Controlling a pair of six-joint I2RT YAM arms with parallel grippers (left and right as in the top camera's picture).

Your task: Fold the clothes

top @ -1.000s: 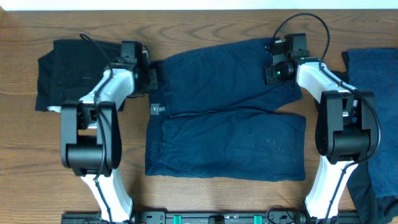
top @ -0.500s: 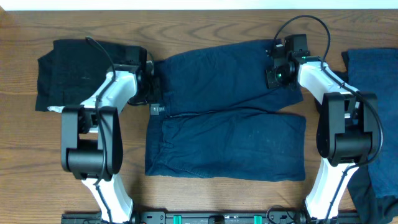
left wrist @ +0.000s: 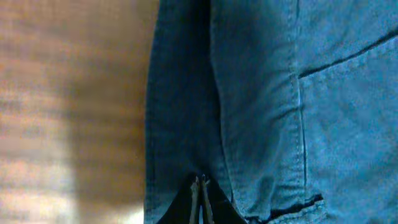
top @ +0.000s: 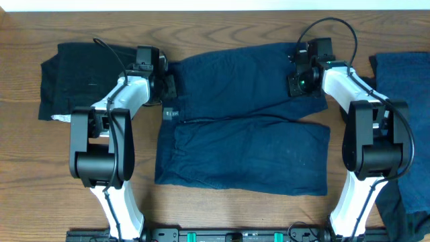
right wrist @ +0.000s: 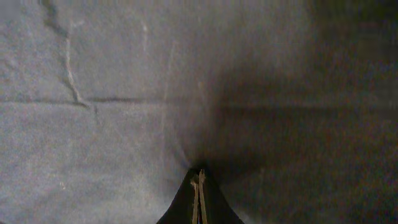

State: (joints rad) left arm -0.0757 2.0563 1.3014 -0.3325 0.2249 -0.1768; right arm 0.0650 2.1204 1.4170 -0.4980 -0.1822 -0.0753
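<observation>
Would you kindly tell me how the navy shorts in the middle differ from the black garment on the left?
The navy shorts are dark blue; the black garment is black. The navy shorts lie spread open and wide; the black garment is a smaller, squarish bundle. Both lie on the wooden table.

White arms (top: pixel 124 94) with bulky black joints (top: pixel 97 165) and looping black cables (top: pixel 334 22)
</observation>
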